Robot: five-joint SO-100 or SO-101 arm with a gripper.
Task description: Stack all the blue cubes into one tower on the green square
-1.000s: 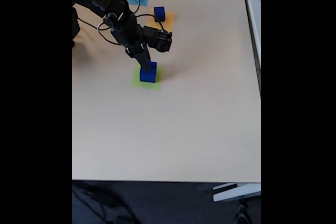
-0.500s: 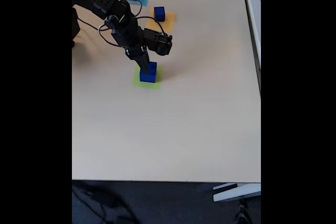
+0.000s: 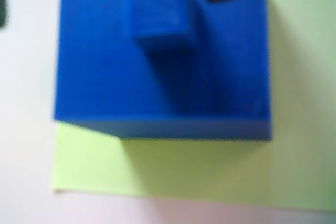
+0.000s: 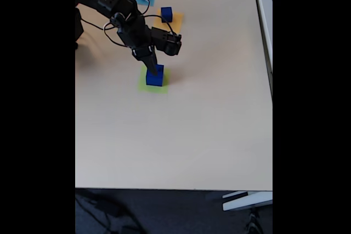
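A small blue cube [image 3: 160,14] sits on the large blue cube [image 3: 163,77], which rests on the green square [image 3: 157,166]. The gripper [image 4: 153,68] hangs just above them; it is part open.

no readable text or labels anywhere

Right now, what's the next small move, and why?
Probably close the jaws on the small blue cube, with no sideways drift. In the wrist view a small blue cube sits on the large blue cube on the green square. The jaws hang close beside the small one, so a swing could knock it off. Another blue cube waits on the orange square.
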